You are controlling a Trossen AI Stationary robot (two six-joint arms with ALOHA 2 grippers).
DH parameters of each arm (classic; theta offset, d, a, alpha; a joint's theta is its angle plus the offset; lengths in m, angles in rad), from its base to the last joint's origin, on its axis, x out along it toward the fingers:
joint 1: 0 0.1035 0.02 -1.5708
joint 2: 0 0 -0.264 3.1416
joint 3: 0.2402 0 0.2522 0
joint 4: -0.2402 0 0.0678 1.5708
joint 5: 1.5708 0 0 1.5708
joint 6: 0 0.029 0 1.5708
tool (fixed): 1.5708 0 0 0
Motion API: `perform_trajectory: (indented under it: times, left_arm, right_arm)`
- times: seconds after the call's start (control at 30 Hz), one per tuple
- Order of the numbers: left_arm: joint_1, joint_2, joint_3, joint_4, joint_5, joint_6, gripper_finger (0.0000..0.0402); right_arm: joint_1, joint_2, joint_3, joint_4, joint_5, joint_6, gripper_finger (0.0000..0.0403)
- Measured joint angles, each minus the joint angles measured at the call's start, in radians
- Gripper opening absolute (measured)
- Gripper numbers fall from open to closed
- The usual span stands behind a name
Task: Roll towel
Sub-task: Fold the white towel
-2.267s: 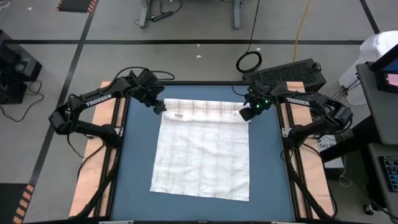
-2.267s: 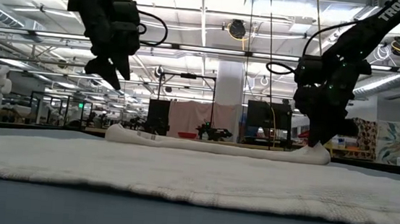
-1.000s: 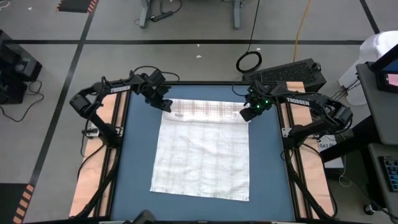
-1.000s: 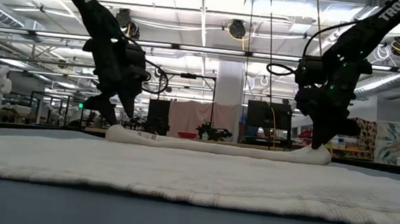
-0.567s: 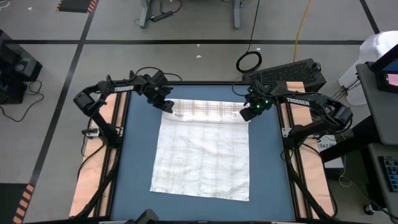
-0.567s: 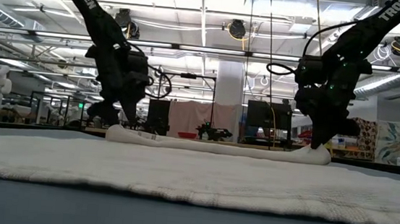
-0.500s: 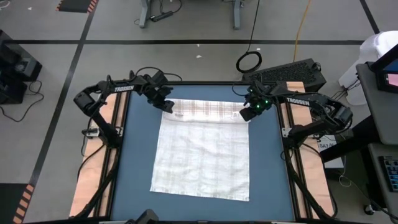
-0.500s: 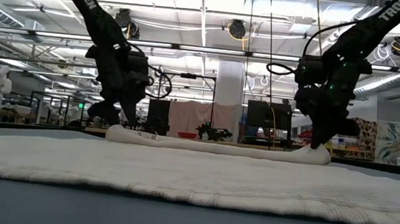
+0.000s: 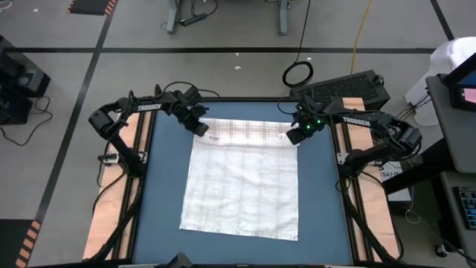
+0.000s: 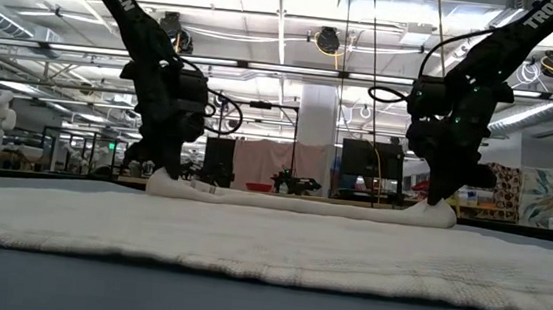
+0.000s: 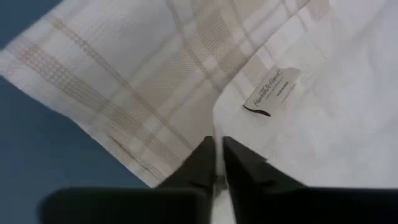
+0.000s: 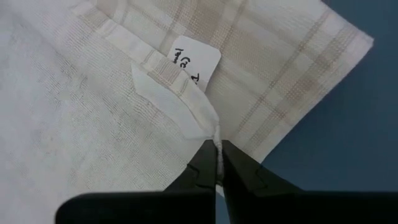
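Observation:
The white towel (image 9: 242,186) lies flat on the blue table (image 9: 163,201). Its far end is folded over into a plaid strip (image 9: 245,129), which shows as a low ridge (image 10: 302,204) in the low view. My left gripper (image 9: 199,129) is shut at the strip's left end. My right gripper (image 9: 294,136) is shut at its right end. Both point steeply down. A label (image 11: 270,90) lies on the cloth near the left fingers, and another label (image 12: 194,65) near the right ones. My left gripper pinches the folded strip's near edge (image 11: 215,132) at its left end between its two fingers (image 11: 242,168), coming slanting from above. A sliver of white cloth shows between them. The towel stays on the table. My right gripper pinches the strip's near edge (image 12: 211,127) at its right end, slanting down from above. A small raised crease of cloth runs into the fingers (image 12: 239,165). The towel's end (image 10: 442,216) rests on the table.
Bare blue table shows left (image 9: 167,171) and right (image 9: 320,193) of the towel. Wooden side rails (image 9: 111,201) flank the table. A black box-like case sits beyond the far edge.
My left gripper has come down onto the left end of the folded strip and shut on its edge. The towel has kept its place.

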Motion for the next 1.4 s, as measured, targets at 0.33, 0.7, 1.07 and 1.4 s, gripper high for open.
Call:
perform_trajectory:
  times: [0.33, 0.7, 1.07, 1.4]
  left_arm:
    - [-0.001, -0.126, 0.016, -0.109, 0.027, 0.014, 0.0006]
    - [-0.024, -0.435, 0.039, -0.248, 0.082, -0.019, 0.0004]
    - [-0.144, -0.618, 0.039, -0.245, 0.132, -0.185, 0.0003]
    - [-0.281, -0.720, 0.039, -0.283, 0.127, -0.217, 0.0007]
  right_arm:
    - [0.000, -0.056, 0.000, -0.015, -0.065, 0.008, 0.0002]
    - [0.050, -0.289, 0.000, -0.026, -0.189, 0.231, 0.0001]
    - [0.200, -0.571, 0.000, -0.057, -0.179, 0.549, 0.0001]
    - [0.448, -0.662, 0.001, -0.155, -0.113, 0.704, 0.0001]
